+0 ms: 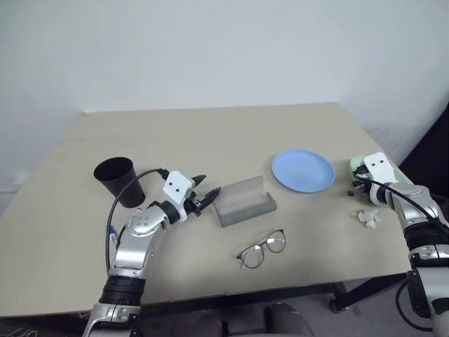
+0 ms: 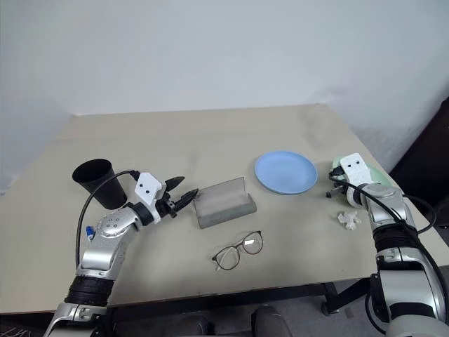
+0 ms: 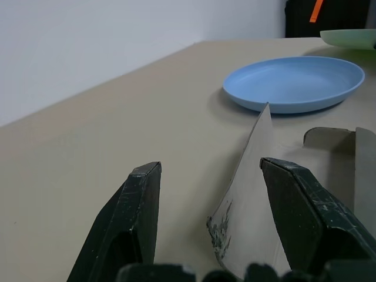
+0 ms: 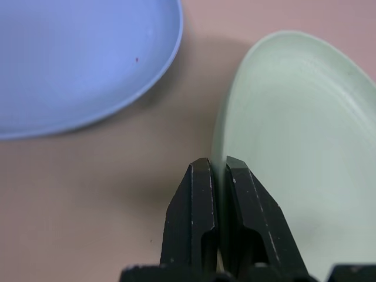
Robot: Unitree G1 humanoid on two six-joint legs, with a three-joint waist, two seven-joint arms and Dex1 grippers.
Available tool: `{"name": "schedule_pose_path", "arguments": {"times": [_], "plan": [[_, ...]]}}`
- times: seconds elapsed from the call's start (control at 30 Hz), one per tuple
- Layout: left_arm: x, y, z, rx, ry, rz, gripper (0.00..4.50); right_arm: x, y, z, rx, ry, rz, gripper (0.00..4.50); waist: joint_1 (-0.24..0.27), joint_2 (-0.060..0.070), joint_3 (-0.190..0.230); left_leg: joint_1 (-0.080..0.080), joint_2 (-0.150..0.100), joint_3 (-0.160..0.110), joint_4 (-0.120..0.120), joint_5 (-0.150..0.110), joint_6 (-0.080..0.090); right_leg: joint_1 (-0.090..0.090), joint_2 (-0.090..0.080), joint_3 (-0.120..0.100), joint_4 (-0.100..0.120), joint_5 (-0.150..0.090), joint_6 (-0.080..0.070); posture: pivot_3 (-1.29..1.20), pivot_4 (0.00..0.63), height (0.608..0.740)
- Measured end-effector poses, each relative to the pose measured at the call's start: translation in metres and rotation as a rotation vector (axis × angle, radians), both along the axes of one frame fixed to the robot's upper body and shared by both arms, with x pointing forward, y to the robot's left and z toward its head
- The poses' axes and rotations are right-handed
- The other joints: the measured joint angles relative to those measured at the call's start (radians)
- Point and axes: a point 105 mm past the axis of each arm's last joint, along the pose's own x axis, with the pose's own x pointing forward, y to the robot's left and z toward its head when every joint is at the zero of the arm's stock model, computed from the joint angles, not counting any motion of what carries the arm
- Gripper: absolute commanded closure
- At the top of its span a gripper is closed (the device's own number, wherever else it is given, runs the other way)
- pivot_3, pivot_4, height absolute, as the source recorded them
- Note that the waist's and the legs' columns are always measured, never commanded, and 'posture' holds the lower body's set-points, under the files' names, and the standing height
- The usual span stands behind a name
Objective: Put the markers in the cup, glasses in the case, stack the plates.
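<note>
table: beige top, against a pale wall
cup: matte black tumbler, upright, left part of the table, just behind the left arm
case: grey felt-like glasses case, lid up, mid table, between the cup and the blue plate
glasses: dark wire frame, round lenses, temples folded, on the table near the front edge, just in front of the case, not touching it
blue plate: light blue, flat on the table, right of the case, apart from it
green plate: mint, at the right table edge beside the blue plate; a strip of table shows between the two rims in the right wrist view; mostly hidden behind the right wrist in the head views
marker: blue cap tip peeking out beside the left forearm near the left table edge; rest hidden, cannot tell how it lies
white scrap: small crumpled bit, on the table near the right edge, just in front of the right gripper
left gripper: fingers spread apart, nothing held, level, tips just beside the left end of the case; left wrist view has the case's end wall between the two fingers, contact unclear
right gripper: fingers pinched together on the near rim of the green plate, rim edge runs into the thin gap between them
stacking: plates side by side, not stacked
glasses in case: not yet, case holds nothing visible
</note>
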Motion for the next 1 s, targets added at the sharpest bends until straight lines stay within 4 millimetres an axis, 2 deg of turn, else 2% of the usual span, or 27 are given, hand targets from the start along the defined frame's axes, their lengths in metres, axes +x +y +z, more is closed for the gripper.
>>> {"name": "schedule_pose_path", "arguments": {"times": [0.13,0.23,0.33,0.43,0.57,0.73,1.0], "plan": [[0.0,-0.001,0.0,-0.003,0.0,-0.001,1.68,0.007,0.032,0.034,0.002,-0.122,0.175,4.47,-0.001,0.002,0.0,0.0,0.0,0.0,0.0,0.0,0.0,-0.001,0.0,0.0,0.0,0.0,0.0,0.0,0.0,0.74],[0.001,-0.001,-0.001,-0.003,0.005,0.001,1.68,0.003,0.063,0.054,-0.014,-0.199,0.35,4.47,0.001,0.002,0.0,0.0,0.0,-0.001,0.0,0.0,0.0,0.0,0.0,-0.001,0.0,0.0,0.0,0.0,0.0,0.74],[0.001,0.0,-0.004,-0.004,0.013,0.004,1.68,-0.006,0.096,0.052,-0.041,-0.205,0.522,4.47,0.003,0.002,0.0,0.0,0.0,-0.001,0.0,0.0,0.0,0.0,0.0,-0.001,0.0,0.0,0.0,0.0,0.0,0.74],[0.002,-0.002,-0.003,-0.009,0.011,0.002,1.68,-0.009,0.118,0.036,-0.048,-0.171,0.6,4.47,0.003,0.002,0.0,0.0,0.0,-0.001,0.0,0.0,0.0,-0.001,0.0,-0.001,0.0,0.0,0.0,0.0,0.0,0.74],[0.003,-0.004,0.0,-0.011,0.0,-0.005,1.68,-0.003,0.122,0.018,-0.056,-0.126,0.605,4.47,0.003,0.003,0.0,0.0,0.0,-0.001,0.0,0.0,0.0,-0.001,0.0,-0.001,0.0,0.002,-0.003,0.0,0.0,0.74],[0.005,-0.008,-0.001,-0.017,0.006,-0.015,1.68,0.012,0.125,0.016,-0.067,-0.135,0.597,4.47,0.001,0.003,0.0,0.0,0.0,-0.001,-0.001,0.0,0.0,-0.002,0.0,-0.001,0.0,0.004,-0.006,0.0,0.0,0.74],[0.005,-0.009,-0.001,-0.017,0.006,-0.016,1.68,0.01,0.139,0.002,-0.072,-0.088,0.678,4.47,0.001,0.003,0.0,-0.001,0.0,-0.001,-0.001,0.0,0.0,-0.002,0.0,-0.001,0.0,0.004,-0.006,0.0,0.0,0.74]]}}
